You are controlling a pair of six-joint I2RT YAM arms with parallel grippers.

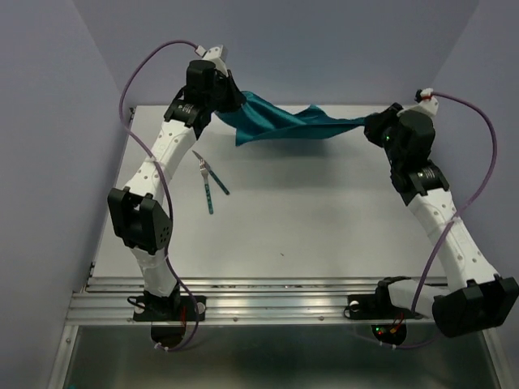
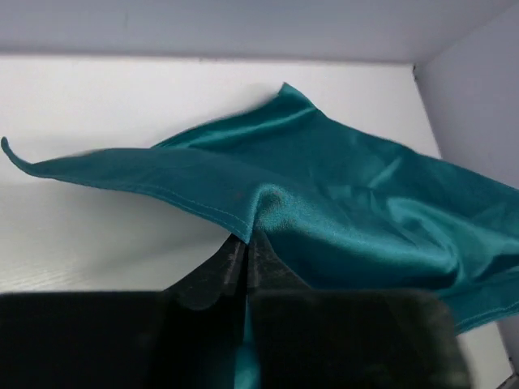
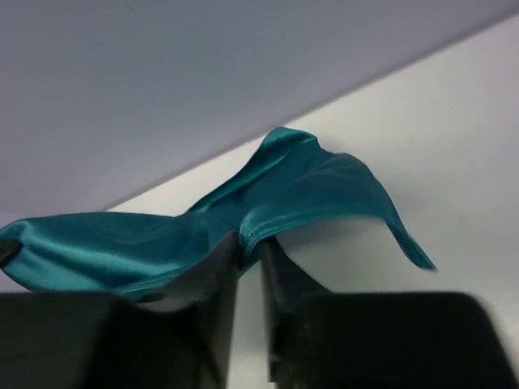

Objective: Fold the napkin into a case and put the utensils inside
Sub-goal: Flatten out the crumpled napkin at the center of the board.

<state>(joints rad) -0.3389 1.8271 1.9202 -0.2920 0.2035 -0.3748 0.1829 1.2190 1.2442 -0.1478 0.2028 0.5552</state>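
**Napkin held up between both arms**

The napkin [image 1: 284, 123] hangs in the air over the far part of the table [image 1: 324, 227], stretched between the two arms and sagging in the middle; one loose corner droops below its left end.

The left gripper [image 1: 229, 96] has the napkin's left end; in the left wrist view its fingers [image 2: 219, 271] are pressed together on a hemmed edge, with cloth bunched over the tips and spreading away to the right.

The right gripper [image 1: 375, 126] has the right end; in the right wrist view its fingers [image 3: 280, 271] are clamped on a fold of cloth with only a thin slit between them; the rest runs off to the left, and a free corner hangs to the right.

The utensils [image 1: 208, 182] lie on the table below and in front of the left gripper, well apart from the napkin; two thin teal handles cross near their metal heads; one head is a fork, the other is too small to tell.
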